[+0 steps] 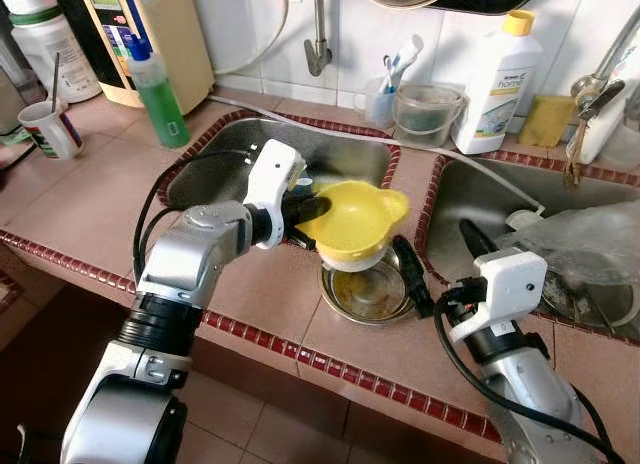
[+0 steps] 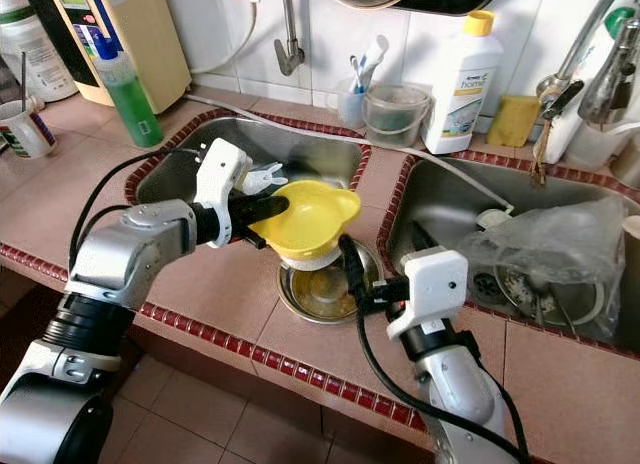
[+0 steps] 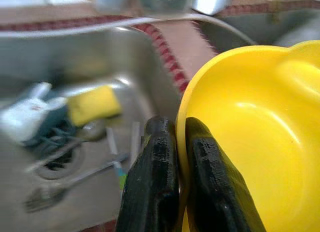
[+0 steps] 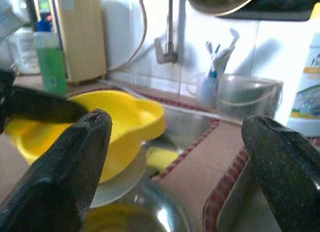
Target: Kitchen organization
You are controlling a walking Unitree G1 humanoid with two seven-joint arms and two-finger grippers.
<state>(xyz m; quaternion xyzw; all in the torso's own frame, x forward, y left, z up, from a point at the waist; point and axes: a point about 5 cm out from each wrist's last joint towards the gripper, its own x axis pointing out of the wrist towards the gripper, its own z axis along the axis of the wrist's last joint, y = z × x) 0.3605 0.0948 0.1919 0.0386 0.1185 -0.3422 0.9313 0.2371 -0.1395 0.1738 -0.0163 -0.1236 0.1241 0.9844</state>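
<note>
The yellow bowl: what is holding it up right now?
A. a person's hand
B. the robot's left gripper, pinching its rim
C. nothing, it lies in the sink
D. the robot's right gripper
B: the left gripper has its black fingers shut on the rim of the yellow bowl, above a metal bowl on the counter.

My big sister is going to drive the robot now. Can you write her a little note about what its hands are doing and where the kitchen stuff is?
Left tool: shut on the rim of the yellow bowl, one finger inside and one outside, holding it tilted above the metal bowl.
Right tool: open, holding nothing, beside the metal bowl on the counter strip between the two sinks.
Things: the metal bowl sits on the counter with yellowish residue inside. Left sink holds a sponge and cutlery; right sink holds a plastic bag.
Done: yellow bowl is lifted.
Left: set it down somewhere, then deal with the metal bowl.
</note>
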